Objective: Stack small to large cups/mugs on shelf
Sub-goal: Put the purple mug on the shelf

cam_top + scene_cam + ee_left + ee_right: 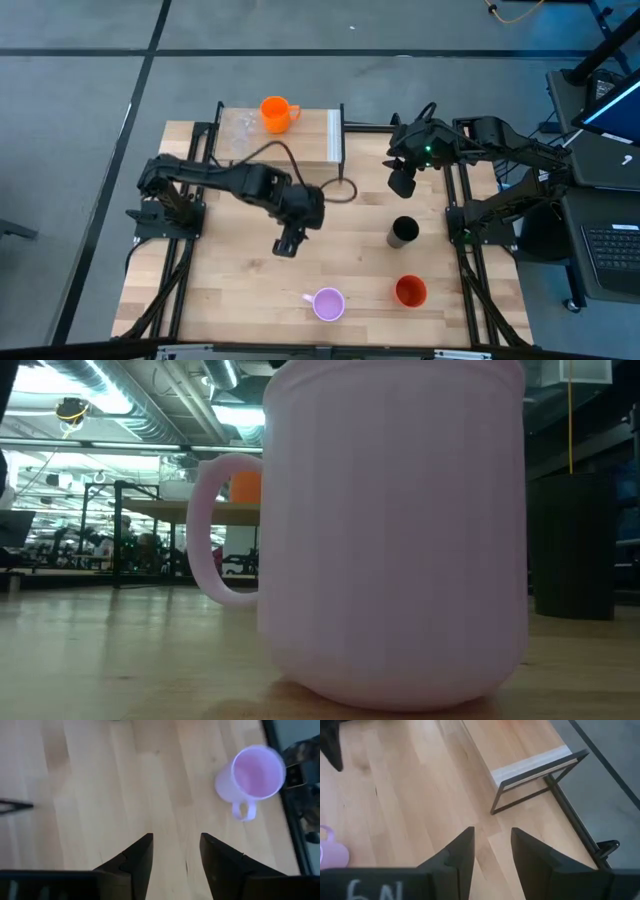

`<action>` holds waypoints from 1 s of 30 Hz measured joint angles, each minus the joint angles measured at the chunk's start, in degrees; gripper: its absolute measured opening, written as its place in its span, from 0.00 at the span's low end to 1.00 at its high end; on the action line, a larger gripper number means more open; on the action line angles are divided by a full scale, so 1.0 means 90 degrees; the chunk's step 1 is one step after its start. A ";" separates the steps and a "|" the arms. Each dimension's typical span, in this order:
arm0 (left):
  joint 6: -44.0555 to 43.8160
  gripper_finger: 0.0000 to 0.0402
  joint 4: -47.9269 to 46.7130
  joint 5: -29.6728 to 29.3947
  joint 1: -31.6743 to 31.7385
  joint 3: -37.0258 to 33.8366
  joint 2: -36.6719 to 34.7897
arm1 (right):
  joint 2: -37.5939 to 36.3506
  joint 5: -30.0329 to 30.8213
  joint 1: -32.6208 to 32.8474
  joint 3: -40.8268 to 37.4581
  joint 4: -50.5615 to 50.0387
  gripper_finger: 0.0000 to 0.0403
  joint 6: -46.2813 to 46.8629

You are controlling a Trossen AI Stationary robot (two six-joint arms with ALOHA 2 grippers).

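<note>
The light-wood shelf (300, 140) stands at the table's far side. On it stand an orange handled mug (275, 112) and clear glasses (236, 130). On the tabletop stand a black tumbler (403, 231), a red-orange cup (411, 291) and a lilac handled mug (329, 303), all upright. My left gripper (287, 243) is open and empty above the table's middle; the lilac mug (250, 772) is ahead of it, nearer the front edge. My right gripper (403, 182) is open and empty just right of the shelf's end (530, 762), beyond the black tumbler.
The lilac mug (390, 530) fills the low view, with the black tumbler (575, 545) to its right and the orange mug (245, 487) behind its handle. A black cable (345, 190) loops by the shelf's right legs. Bare tabletop lies at the left (210, 270).
</note>
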 joint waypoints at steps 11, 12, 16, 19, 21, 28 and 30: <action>-0.0701 0.49 0.0452 -0.0137 -0.0900 -0.1313 0.0005 | 0.0000 0.0002 0.0000 0.0000 0.0001 0.32 -0.0228; -0.0698 0.49 0.0557 -0.0140 -0.0992 -0.1348 0.0005 | 0.0000 0.0003 0.0000 0.0000 0.0000 0.32 -0.0273; -0.1145 0.49 0.1094 -0.0153 -0.1291 -0.1505 0.0005 | 0.0000 0.0002 0.0000 0.0000 0.0002 0.32 -0.0311; -0.1409 0.49 0.1531 -0.0230 -0.1440 -0.1670 0.0005 | 0.0000 0.0004 0.0000 0.0000 0.0002 0.32 -0.0329; -0.1433 0.49 0.1826 -0.0318 -0.1525 -0.1756 0.0005 | 0.0000 0.0005 0.0000 0.0000 0.0002 0.32 -0.0331; -0.1115 0.49 0.3323 -0.0351 -0.1779 -0.2134 0.0072 | 0.0000 0.0007 0.0000 0.0000 0.0005 0.32 -0.0332; -0.1011 0.49 0.3482 -0.0346 -0.1830 -0.2181 0.0185 | 0.0000 0.0007 0.0000 0.0000 0.0005 0.32 -0.0331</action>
